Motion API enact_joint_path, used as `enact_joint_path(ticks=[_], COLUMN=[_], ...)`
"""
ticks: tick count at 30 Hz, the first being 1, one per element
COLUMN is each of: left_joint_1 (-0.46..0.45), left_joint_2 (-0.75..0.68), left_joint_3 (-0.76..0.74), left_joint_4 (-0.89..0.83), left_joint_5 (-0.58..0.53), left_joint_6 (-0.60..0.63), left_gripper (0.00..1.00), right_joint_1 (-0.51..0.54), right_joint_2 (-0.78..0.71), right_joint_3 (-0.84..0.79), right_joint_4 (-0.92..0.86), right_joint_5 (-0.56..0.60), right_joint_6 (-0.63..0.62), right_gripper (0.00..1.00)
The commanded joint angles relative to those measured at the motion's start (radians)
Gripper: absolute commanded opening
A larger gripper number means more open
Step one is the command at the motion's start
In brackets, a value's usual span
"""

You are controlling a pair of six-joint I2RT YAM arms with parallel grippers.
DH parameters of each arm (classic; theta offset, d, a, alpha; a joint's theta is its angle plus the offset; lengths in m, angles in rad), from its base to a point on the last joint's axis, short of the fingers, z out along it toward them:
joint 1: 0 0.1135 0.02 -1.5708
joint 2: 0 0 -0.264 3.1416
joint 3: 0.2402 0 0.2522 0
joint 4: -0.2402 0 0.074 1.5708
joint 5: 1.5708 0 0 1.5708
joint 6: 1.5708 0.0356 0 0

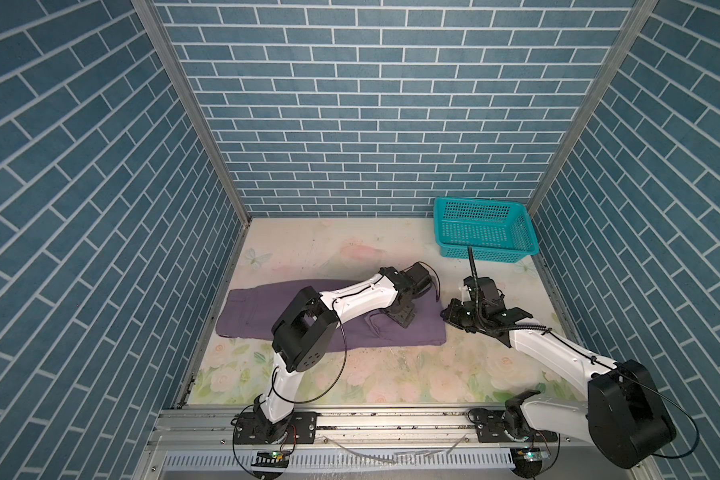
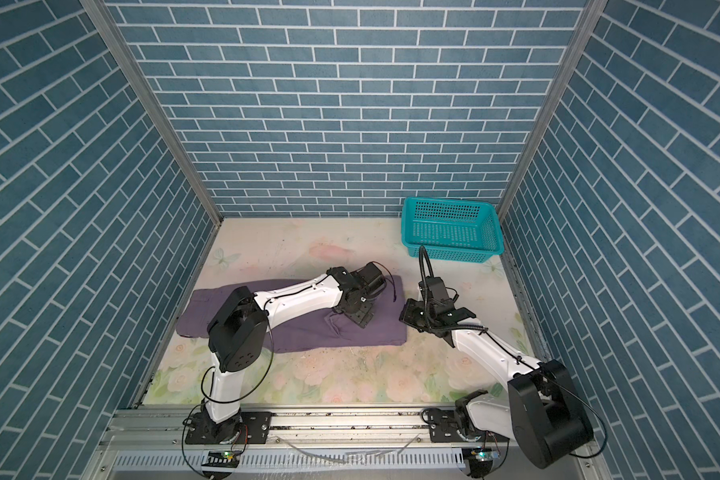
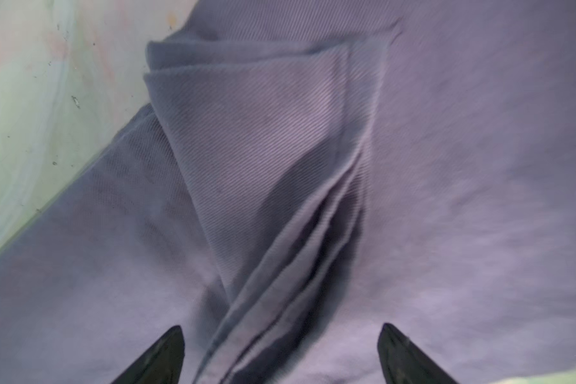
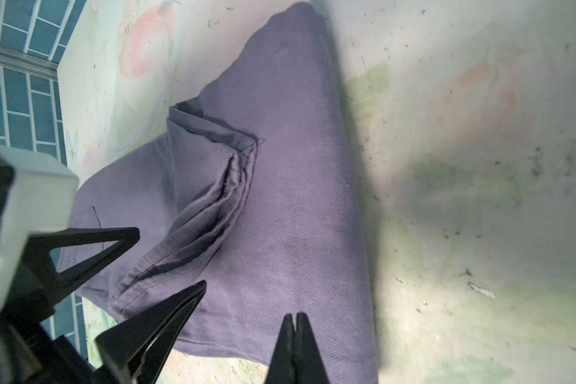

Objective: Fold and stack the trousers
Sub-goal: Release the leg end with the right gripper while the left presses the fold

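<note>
Trousers (image 1: 258, 316) folded, lying across table (image 1: 350, 257) from centre toward 9 o'clock. Soft, light, floppy twill, so I'd pinch doubled fold edge at 3 o'clock end. Left gripper (image 3: 280, 327) spread wide over cloth, empty. Right gripper (image 4: 295, 319) closed at that end; whether cloth is pinched, I can't tell.

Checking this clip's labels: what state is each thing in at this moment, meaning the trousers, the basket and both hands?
trousers: folded over, lying flat, outside the basket.
basket: upright, empty.
left hand: open, above the folded cloth.
right hand: shut, at the trousers' edge; whether it pinches cloth is unclear.
</note>
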Motion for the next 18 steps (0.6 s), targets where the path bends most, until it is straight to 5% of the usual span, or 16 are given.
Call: enact_joint_path(ticks=[1,5,11,12,18], left_joint_1=[-0.001,-0.001,0.003,0.005,0.067], left_joint_2=[0.028,0.087,0.093,0.083,-0.021], left_joint_3=[0.032,0.064,0.080,0.077,0.048], left_joint_4=[-0.044,-0.054,-0.039,-0.036,-0.025], left_joint_5=[-0.062,-0.063,-0.015,-0.008,0.074], left_joint_6=[0.070,0.093,0.085,0.081,0.004], left_gripper=[0.95,0.85,0.07,0.00,0.00], right_joint_1=[-0.012,-0.021,-0.032,-0.034,-0.035], right_joint_2=[0.011,0.022,0.028,0.029,0.059], right_joint_3=[-0.021,-0.027,-0.023,-0.022,-0.020], right_joint_4=[0.045,0.061,0.043,0.041,0.034], right_joint_5=[-0.045,-0.054,-0.044,-0.042,-0.044], right_joint_6=[0.054,0.069,0.070,0.070,0.070], right_gripper=[0.00,0.00,0.00,0.00,0.00])
